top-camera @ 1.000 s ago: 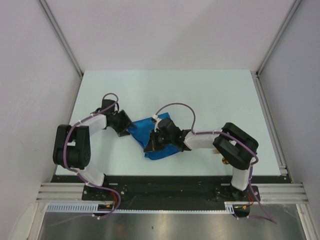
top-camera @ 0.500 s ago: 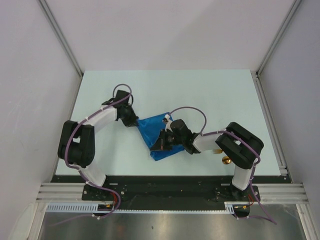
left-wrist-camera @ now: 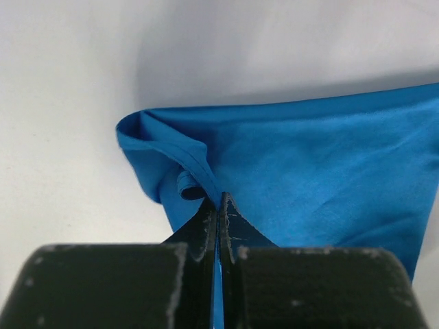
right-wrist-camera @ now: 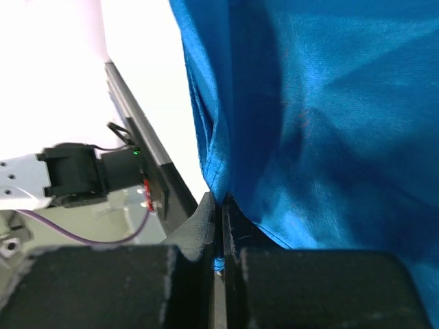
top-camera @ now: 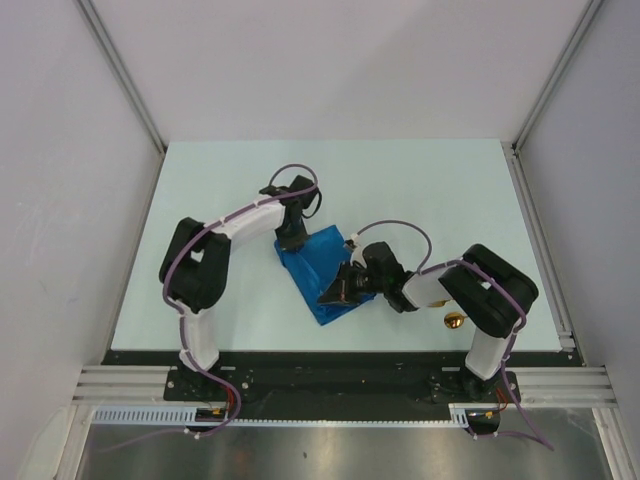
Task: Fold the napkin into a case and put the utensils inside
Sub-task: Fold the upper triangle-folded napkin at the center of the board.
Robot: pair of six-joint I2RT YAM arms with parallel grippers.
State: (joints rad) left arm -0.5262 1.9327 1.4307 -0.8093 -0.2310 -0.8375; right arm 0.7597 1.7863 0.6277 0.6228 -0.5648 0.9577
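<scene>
Left end effector pinches the napkin at its far corner hem and right end effector pinches the near edge; the cloth lies mid-desk. I'd hold both pinches taut and fold evenly so the layers don't slip. 1 gold utensil head shows beside the right arm, partly hidden and awkward to reach.

Napkin: soft blue cloth with a fine weave, giving off a faint satin sheen and creasing smoothly; its stitched hem is rolling over at the 9 o'clock corner.

Left gripper and right gripper: matt black plastic, tips showing pale scuffs, each pinching the cloth.

Table: looking smooth, matt, pale.

Gold utensil head, at 4 o'clock of the napkin: gleaming like glossy metal.

Rail, along the table's 6 o'clock edge: looking like brushed aluminium.
</scene>
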